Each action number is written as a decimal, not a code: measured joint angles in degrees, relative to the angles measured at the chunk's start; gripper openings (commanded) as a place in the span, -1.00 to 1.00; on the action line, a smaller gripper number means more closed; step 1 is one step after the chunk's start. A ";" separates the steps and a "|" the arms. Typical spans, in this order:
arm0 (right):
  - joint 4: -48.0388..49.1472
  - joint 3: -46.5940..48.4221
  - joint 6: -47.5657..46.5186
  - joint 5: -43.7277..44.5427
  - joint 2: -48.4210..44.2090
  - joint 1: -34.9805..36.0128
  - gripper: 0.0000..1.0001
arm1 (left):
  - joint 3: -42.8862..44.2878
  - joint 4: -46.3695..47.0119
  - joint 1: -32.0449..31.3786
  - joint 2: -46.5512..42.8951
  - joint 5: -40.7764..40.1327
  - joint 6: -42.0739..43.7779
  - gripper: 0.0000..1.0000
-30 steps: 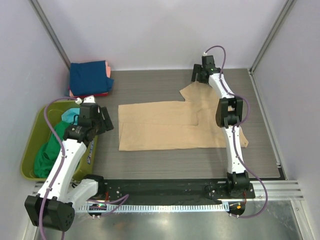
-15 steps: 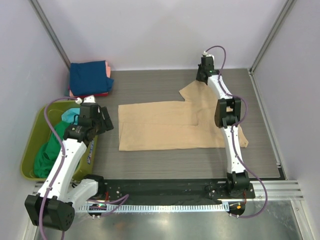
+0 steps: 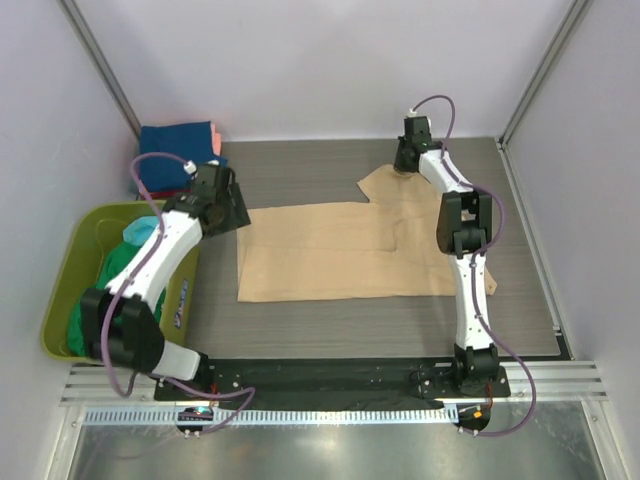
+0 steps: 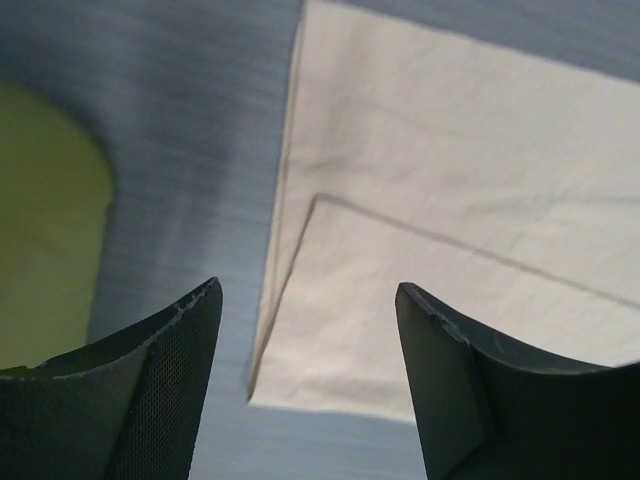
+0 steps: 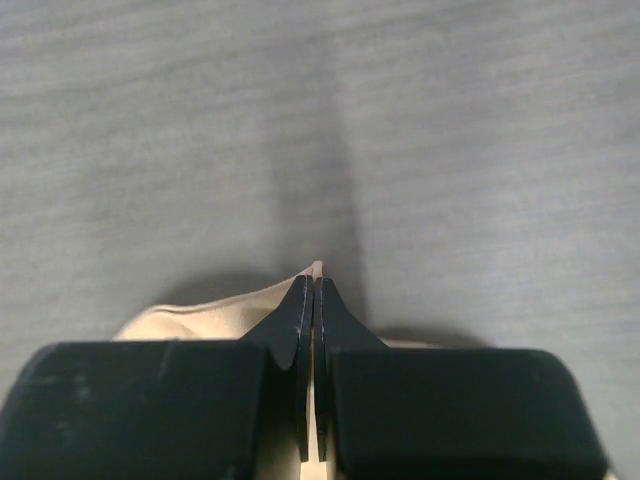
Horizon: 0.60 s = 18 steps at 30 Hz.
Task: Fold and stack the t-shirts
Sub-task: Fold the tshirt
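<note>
A large tan t-shirt point(image 3: 330, 250) lies flat in the middle of the table, partly folded. My right gripper point(image 3: 405, 167) is at its far right corner. In the right wrist view this gripper point(image 5: 316, 287) is shut, with a thin ridge of the tan t-shirt point(image 5: 200, 318) pinched between its tips. My left gripper point(image 3: 237, 208) hovers open over the shirt's far left corner. In the left wrist view the left gripper point(image 4: 308, 292) holds nothing, and the tan t-shirt point(image 4: 450, 200) lies below with a folded layer on top.
Folded t-shirts point(image 3: 178, 152) are stacked at the back left, navy blue on top of pink and red. An olive-green bin point(image 3: 60, 300) at the left edge holds green t-shirts point(image 3: 105, 285) and a teal one point(image 3: 135, 230). The bin's rim point(image 4: 40, 220) shows left of the left fingers.
My left arm swung from above the bin to the tan t-shirt's far left corner. My right gripper went from open to shut on the shirt's far right corner.
</note>
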 measured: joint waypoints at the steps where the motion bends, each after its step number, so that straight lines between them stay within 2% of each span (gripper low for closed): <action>1: -0.55 -1.36 0.02 0.00 -1.05 -0.17 -0.98 | 2.16 0.70 -0.28 2.89 0.00 -0.68 0.40; 6: -0.83 -10.82 1.81 -2.01 -9.09 -0.83 -0.98 | 11.61 3.82 -0.42 18.16 -0.26 -2.43 0.33; 9: 0.04 -17.14 3.74 -4.17 -14.84 -1.20 -0.98 | 14.27 6.12 0.39 25.79 -0.24 -2.45 0.28; 13: 2.38 -24.41 6.38 -7.23 -21.35 -1.57 -0.97 | 14.91 7.93 3.02 32.33 -0.13 -2.45 0.25; 18: 4.50 -28.13 8.33 -10.51 -23.93 -1.62 -0.98 | 17.29 9.11 5.46 35.80 -0.24 -2.45 0.19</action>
